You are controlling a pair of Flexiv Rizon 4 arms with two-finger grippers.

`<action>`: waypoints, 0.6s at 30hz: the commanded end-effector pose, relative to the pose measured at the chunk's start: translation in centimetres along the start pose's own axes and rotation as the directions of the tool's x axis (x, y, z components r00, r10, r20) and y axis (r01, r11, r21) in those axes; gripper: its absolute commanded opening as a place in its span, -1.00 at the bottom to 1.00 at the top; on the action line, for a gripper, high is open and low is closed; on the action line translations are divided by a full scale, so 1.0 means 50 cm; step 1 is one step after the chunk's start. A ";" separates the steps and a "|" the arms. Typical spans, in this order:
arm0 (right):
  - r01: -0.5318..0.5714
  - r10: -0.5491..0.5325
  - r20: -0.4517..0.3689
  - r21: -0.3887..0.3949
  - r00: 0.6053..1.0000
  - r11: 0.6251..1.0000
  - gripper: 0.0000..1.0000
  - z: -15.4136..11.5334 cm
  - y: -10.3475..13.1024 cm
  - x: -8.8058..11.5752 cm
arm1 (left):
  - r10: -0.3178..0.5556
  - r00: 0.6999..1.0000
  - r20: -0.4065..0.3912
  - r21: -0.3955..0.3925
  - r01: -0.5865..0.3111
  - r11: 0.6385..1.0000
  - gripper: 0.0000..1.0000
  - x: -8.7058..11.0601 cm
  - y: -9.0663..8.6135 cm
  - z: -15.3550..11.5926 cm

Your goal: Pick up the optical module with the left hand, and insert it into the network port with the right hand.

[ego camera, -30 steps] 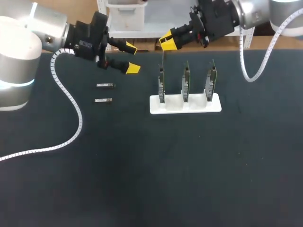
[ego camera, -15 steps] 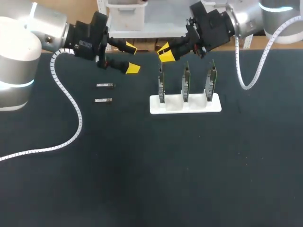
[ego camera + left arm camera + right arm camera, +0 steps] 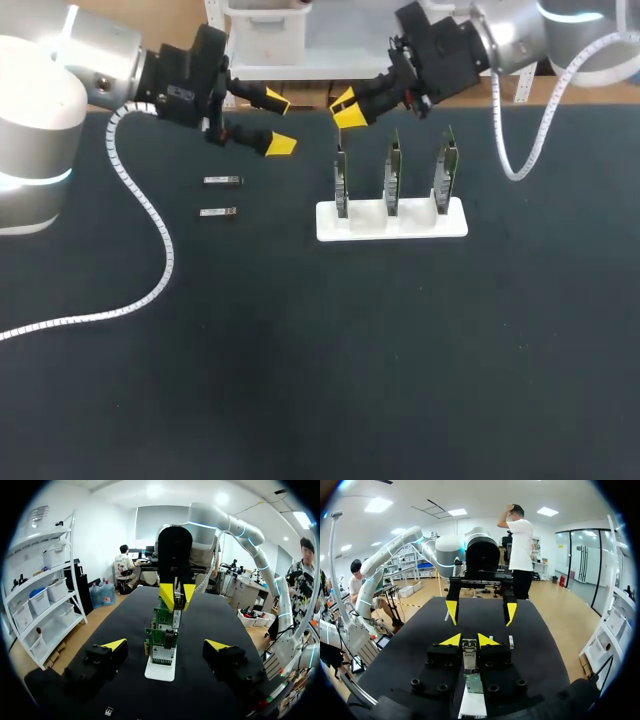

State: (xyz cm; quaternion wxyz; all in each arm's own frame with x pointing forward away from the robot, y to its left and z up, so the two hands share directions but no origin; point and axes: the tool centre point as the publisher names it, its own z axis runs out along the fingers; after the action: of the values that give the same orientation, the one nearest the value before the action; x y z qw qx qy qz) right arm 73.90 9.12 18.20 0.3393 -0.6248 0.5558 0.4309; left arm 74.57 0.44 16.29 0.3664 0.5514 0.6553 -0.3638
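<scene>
- Right gripper (image 3: 346,108): black fingers with wedge-shaped yellow tips, drawn close together and clamped from two sides on an optical module (image 3: 469,659), a small grey metal block with a boxy end.
- The held module stands upright, its lower end at the top edge of a green circuit board (image 3: 341,180). I cannot tell how deep it sits.
- That board is the one at the end of the stand nearest the left arm. Two more green boards (image 3: 392,175) (image 3: 446,172) stand on edge beside it, parallel and evenly spaced.
- Stand (image 3: 392,222): flat white rectangular base with rounded corners and slots that hold the boards upright.
- Left gripper (image 3: 280,122): jaws wide apart, nothing between them, held above the table short of the stand.
- Two loose modules (image 3: 222,181) (image 3: 217,212): slim silvery bars lying flat and parallel on the table, under and just beyond the left gripper.
- Table (image 3: 300,350): matte black, faintly speckled surface.
- Ribbed white spiral conduit (image 3: 150,220) trails from the left arm across the table.
</scene>
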 end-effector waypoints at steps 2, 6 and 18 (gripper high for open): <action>-0.008 0.008 -0.010 -0.009 1.000 1.000 -1.00 0.005 -0.010 0.008 | -0.002 1.000 -0.004 -0.002 0.002 1.000 1.00 -0.001 -0.001 0.000; -0.025 0.025 -0.024 -0.004 0.999 1.000 -1.00 0.006 -0.015 0.023 | -0.002 1.000 -0.004 -0.002 0.002 1.000 1.00 -0.001 -0.001 0.000; -0.018 0.018 0.011 -0.012 1.000 1.000 -1.00 0.008 -0.016 0.010 | -0.002 1.000 -0.004 -0.002 0.002 1.000 1.00 -0.001 -0.001 0.000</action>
State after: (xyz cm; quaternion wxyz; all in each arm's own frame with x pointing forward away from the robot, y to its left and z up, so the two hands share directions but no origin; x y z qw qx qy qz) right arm 74.35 9.39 17.70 0.3348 -0.6192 0.5586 0.4388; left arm 74.57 0.45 16.28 0.3666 0.5514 0.6551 -0.3639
